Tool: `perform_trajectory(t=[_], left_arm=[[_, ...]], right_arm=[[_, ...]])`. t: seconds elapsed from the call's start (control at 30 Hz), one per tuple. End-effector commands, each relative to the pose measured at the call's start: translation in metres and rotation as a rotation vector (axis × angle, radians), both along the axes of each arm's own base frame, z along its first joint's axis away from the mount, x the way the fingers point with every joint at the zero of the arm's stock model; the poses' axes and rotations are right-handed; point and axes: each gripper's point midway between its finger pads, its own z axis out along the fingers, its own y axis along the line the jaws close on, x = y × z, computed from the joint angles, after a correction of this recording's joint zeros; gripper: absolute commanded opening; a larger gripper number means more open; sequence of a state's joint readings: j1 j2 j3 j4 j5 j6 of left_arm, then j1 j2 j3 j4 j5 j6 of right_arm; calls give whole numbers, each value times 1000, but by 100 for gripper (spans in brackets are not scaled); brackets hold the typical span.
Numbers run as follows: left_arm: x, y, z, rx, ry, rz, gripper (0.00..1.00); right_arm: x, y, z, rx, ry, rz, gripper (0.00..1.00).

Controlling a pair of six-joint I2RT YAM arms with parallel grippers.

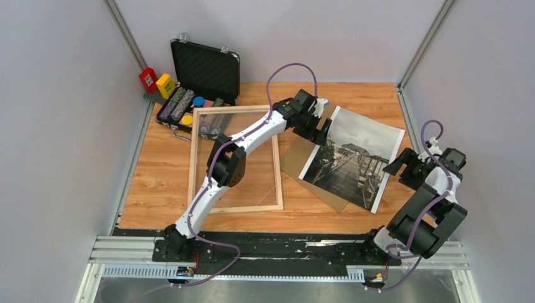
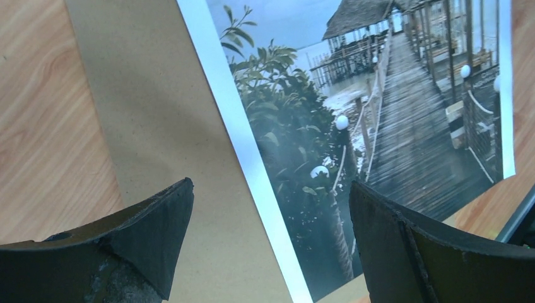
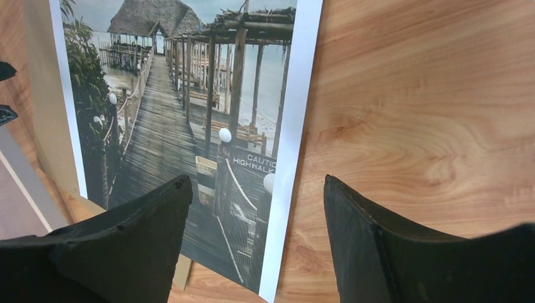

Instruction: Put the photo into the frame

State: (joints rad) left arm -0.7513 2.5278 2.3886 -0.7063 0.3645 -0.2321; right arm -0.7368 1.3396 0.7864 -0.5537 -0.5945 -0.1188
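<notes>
While the frame [image 1: 193, 158] lies flat on the left of the table [image 1: 158, 177] from above, the photo [image 1: 353, 158] sits to its right, partly on a brown board [image 1: 295, 161]. Left wrist cam: left gripper [image 2: 271, 196] is wide open over the photo's white edge, holding nothing. Right wrist cam: right gripper [image 3: 258, 189] is open too, over the opposite edge.

White-bordered pier photo [image 1: 353, 158] lies flat, skewed, just right of the pale wooden frame [image 1: 252, 207], not touching.
</notes>
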Motion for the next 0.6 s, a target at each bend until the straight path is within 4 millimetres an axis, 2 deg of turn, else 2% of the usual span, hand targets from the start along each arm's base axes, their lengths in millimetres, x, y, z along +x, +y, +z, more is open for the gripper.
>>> perform_trajectory(t=[0.0,0.13,0.37,0.57], left_arm=[[4,-12,15,-55,-11,30,100],[-2,-18,0,-53,19,17,100],[-13,-31,-13,-76,69,-5,100],[-19,-35,-23,-76,96,-17,100]], right_arm=[[11,-1,4,34,-26,50,74],[14,-3,-10,81,13,50,73],[20,-12,-26,104,58,37,72],[23,-16,-36,118,77,30,72]])
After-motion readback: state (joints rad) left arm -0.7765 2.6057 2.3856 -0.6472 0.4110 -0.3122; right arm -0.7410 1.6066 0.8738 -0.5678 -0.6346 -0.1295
